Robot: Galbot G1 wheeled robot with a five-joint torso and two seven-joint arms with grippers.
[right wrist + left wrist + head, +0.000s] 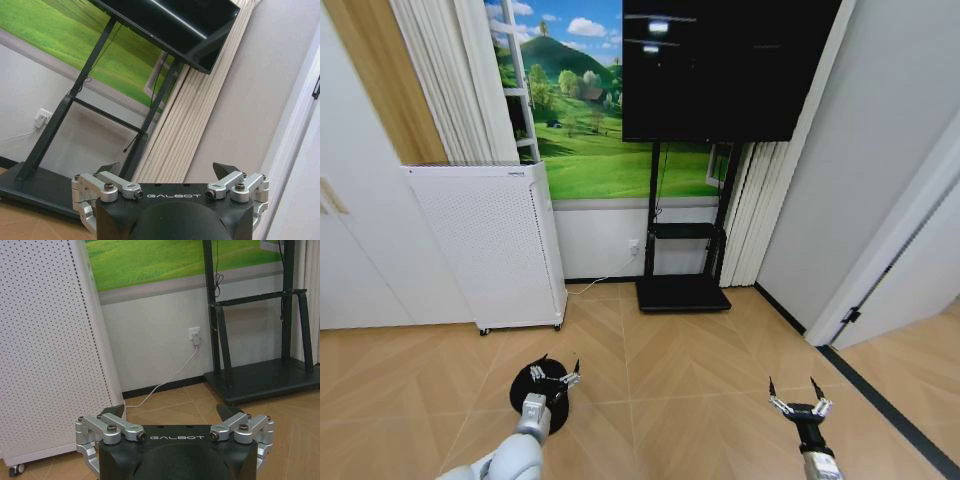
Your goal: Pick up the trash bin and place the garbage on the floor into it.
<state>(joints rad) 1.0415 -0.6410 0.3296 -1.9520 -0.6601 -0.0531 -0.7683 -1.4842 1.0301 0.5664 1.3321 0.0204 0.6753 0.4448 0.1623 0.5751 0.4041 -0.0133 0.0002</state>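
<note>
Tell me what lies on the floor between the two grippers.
In the head view, the stretch between the left gripper, open above the round black wire-mesh trash bin, and the open right gripper is bare wooden herringbone floor.

Beneath me, a herringbone wood floor [700,370]. On it, far left, the white perforated appliance [490,245] on castors; the black TV stand base [682,293] sits far centre, and the black trash bin [542,395] stands near left.
</note>
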